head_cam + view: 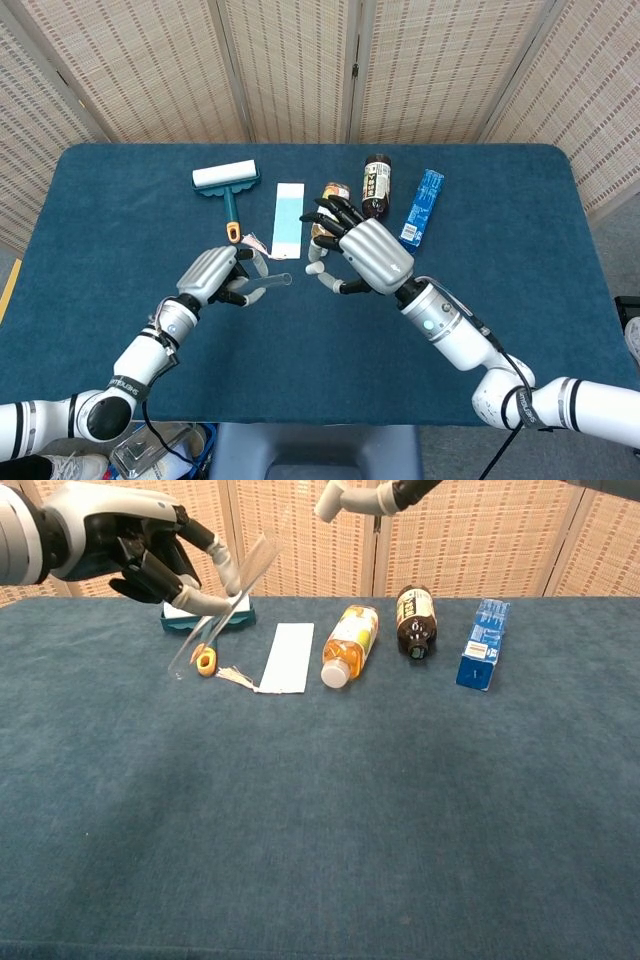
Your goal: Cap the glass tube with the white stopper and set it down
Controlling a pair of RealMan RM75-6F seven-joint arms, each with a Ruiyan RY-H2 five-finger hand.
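My left hand (213, 276) grips the glass tube (272, 283) around its middle. The tube's free end points right, toward my right hand (362, 254). In the chest view the left hand (150, 555) holds the tube (247, 572) raised above the table and slanted up to the right. The right hand pinches the small white stopper (313, 268) at its fingertips, a short gap right of the tube's end. In the chest view only the right hand's fingers (385, 495) show at the top edge, with the stopper (327, 504) at their tip. Both hands are off the blue table (130, 220).
Along the far half of the table lie a lint roller (226, 180), a white and blue card (287, 218), an orange drink bottle (350, 640) partly hidden by the right hand in the head view, a dark bottle (376, 185) and a blue box (424, 206).
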